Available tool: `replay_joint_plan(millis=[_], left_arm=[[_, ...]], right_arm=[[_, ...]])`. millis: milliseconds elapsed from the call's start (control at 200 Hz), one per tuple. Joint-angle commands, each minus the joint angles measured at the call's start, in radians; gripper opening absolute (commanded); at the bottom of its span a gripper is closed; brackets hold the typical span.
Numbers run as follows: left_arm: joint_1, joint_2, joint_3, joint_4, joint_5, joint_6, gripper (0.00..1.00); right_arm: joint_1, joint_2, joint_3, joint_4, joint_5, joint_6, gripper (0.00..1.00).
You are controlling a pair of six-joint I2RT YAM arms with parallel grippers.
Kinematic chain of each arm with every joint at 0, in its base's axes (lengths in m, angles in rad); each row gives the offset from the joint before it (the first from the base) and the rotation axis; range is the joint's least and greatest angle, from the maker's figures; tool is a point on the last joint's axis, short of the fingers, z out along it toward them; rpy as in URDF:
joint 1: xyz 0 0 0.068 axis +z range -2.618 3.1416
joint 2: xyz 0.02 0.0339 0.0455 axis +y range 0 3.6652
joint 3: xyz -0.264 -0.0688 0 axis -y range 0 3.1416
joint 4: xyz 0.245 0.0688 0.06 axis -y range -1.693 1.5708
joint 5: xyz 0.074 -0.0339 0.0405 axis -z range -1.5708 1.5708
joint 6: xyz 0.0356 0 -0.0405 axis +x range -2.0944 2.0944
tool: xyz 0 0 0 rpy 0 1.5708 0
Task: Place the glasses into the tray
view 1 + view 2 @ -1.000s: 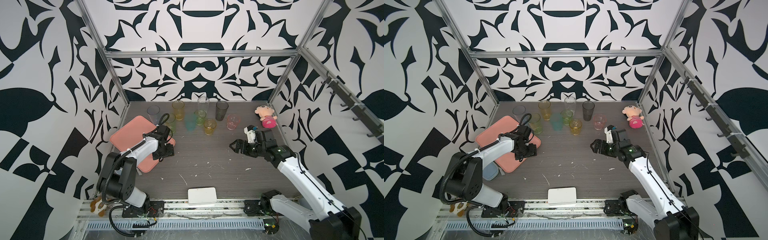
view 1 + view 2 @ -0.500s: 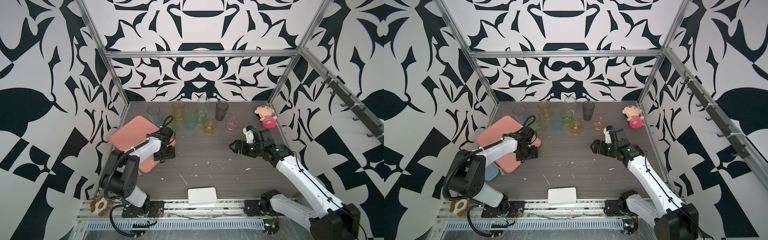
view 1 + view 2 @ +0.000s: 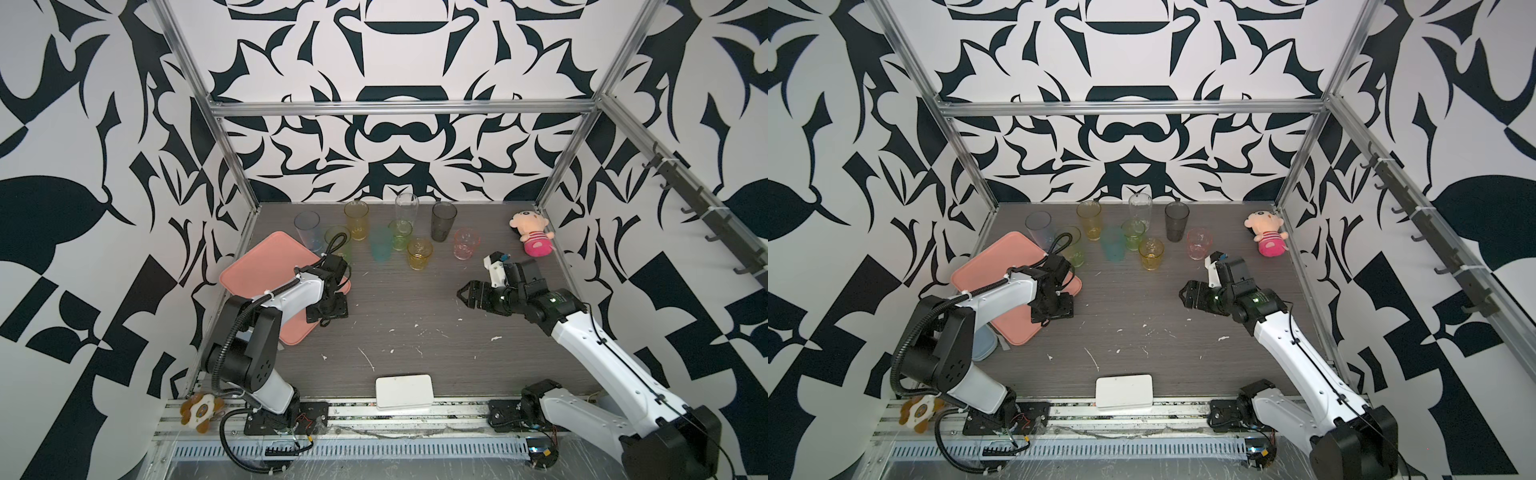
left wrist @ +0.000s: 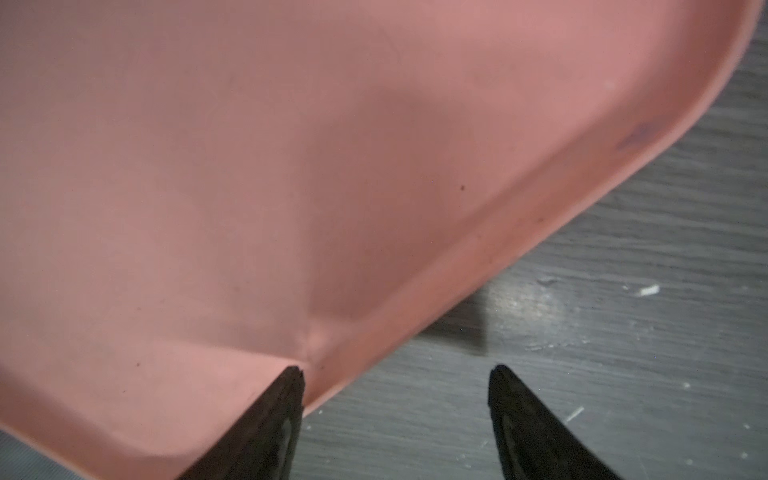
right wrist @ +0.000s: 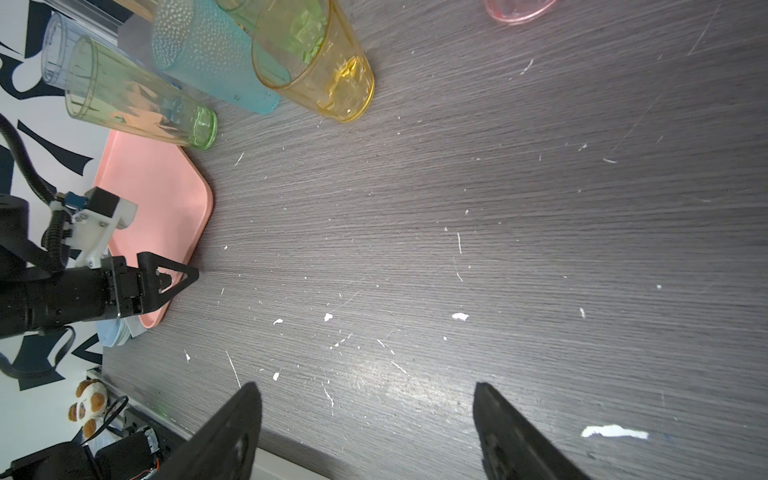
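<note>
White box: 6 o'clock, at front table edge.
Left gripper: 9 o'clock, jaws apart, holding nothing. Straddles tray rim: one finger over tray floor, other over bare table; contact cannot tell.
Right gripper: 3 o'clock, jaws wide, empty, high over bare table, pointing toward 9.
Tray: 9–10 o'clock, by left wall.
Glasses: all nine upright on table, outside tray, clustered 11–1 o'clock near back wall. Yellow-green tumbler just beside tray's far corner.
Plush doll: 2 o'clock.
</note>
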Motion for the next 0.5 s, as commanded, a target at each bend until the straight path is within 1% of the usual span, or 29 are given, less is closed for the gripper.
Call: replay_joint_plan(millis=[0,95,250,305,385,495], left_arm=[[-0.003,0.021,-0.006,-0.006,0.025,-0.011,0.70],[-0.011,0.028,-0.010,0.007,0.044,-0.008,0.64],[-0.051,0.046,0.000,0.014,0.051,-0.011,0.60],[-0.075,0.058,0.009,0.017,0.054,-0.012,0.59],[-0.115,0.077,0.028,0.019,0.054,-0.016,0.53],[-0.178,0.108,0.060,0.020,0.051,-0.020,0.51]], right_arm=[[0.007,-0.018,0.027,0.003,0.015,0.010,0.83],[0.008,-0.021,0.022,0.003,0.016,0.012,0.83],[0.010,-0.023,0.016,-0.003,0.036,0.024,0.82],[0.010,-0.026,0.013,-0.003,0.038,0.029,0.81],[0.010,-0.035,0.005,-0.003,0.043,0.035,0.81],[0.010,-0.047,-0.005,-0.003,0.050,0.041,0.80]])
